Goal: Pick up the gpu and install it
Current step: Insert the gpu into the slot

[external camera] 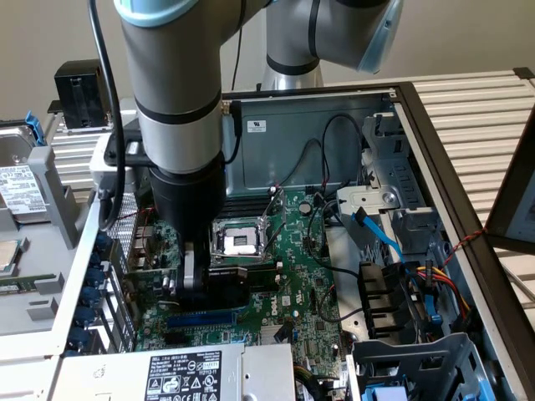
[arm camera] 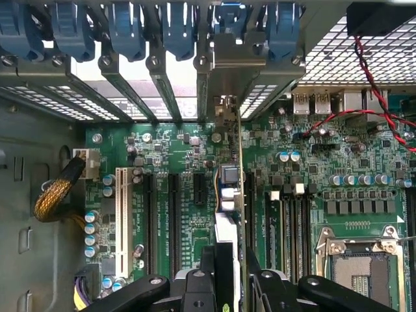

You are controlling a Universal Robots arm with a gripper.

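Note:
The gpu [external camera: 227, 288] is a small card with a black boxy cooler, standing upright just above the green motherboard [external camera: 292, 292], in front of the CPU socket [external camera: 241, 241]. My gripper [external camera: 194, 280] comes straight down on it and is shut on it. In the wrist view the gpu [arm camera: 229, 188] appears edge-on as a thin board running from my gripper [arm camera: 227, 286] to its metal bracket [arm camera: 224, 55] at the case's rear wall. It lines up with the black expansion slots of the motherboard [arm camera: 182, 156]. Whether it is fully seated in a slot is hidden.
The open case holds a power supply [external camera: 209, 372] at the front, a drive cage [external camera: 418, 359] and bundled cables [external camera: 418, 284] at the exterior view's right. Blue slot clips [arm camera: 130, 32] line the rear wall. Red and black wires [arm camera: 370, 71] cross near the rear ports.

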